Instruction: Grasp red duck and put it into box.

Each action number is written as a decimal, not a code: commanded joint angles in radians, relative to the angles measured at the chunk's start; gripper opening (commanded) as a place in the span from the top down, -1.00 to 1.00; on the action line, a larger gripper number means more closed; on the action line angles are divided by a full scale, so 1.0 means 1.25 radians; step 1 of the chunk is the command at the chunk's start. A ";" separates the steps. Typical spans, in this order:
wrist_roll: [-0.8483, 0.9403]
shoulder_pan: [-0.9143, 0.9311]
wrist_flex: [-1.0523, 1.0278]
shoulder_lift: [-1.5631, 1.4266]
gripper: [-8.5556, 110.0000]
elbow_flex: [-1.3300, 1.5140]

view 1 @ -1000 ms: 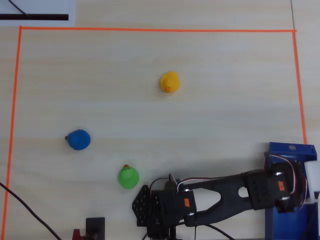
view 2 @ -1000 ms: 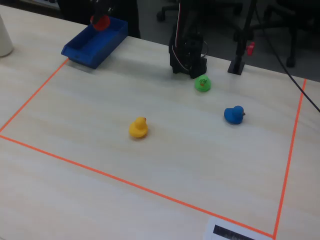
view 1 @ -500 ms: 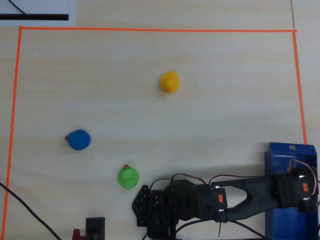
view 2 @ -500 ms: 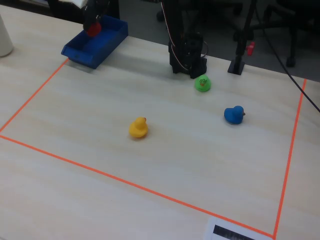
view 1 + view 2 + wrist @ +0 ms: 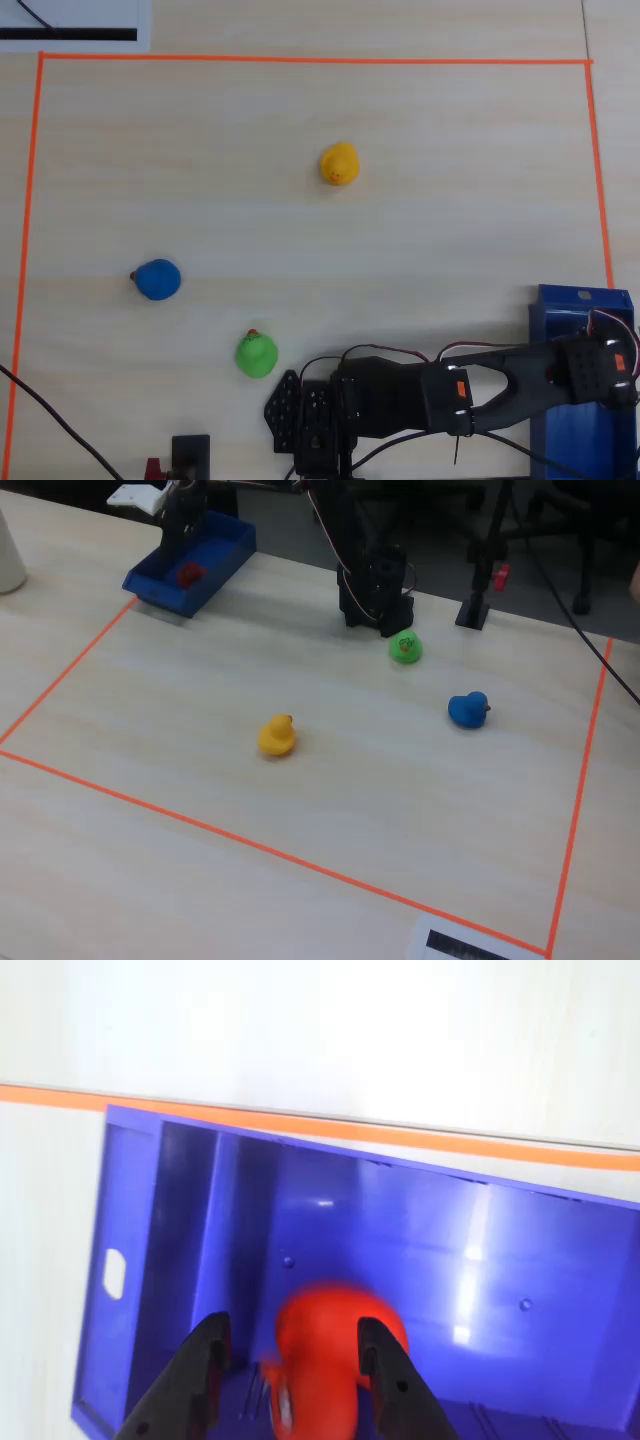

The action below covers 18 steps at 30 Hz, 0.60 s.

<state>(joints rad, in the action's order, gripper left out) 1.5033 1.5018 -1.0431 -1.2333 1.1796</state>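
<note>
A black robot arm reaches over a pale wooden bench (image 5: 330, 780) marked with an orange tape border (image 5: 300, 60). Its pincer (image 5: 292, 1355) hangs above the box (image 5: 430, 1230), a deep-blue bin. In the wrist view the two black fingers (image 5: 195, 1375) stand apart, released, and the red duck (image 5: 325, 1360) shows blurred between and below them, inside the box; whether it touches the floor cannot be told. The fixed view shows the red duck (image 5: 190, 574) as a red spot within the box (image 5: 160, 585), just beneath the pincer (image 5: 178, 535). Well away from the pincer, on the open bench, sit a green duck (image 5: 256, 354), a yellow duck and, farthest off, a blue duck.
</note>
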 commanded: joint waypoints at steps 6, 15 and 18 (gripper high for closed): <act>-0.043 -0.055 0.010 -0.074 0.66 -0.075; -0.248 -0.555 -0.134 -0.449 0.85 0.011; -0.260 -0.767 -0.168 -0.619 0.85 0.222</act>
<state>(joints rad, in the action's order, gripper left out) 1.1904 0.8943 -1.2349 -1.7211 1.2180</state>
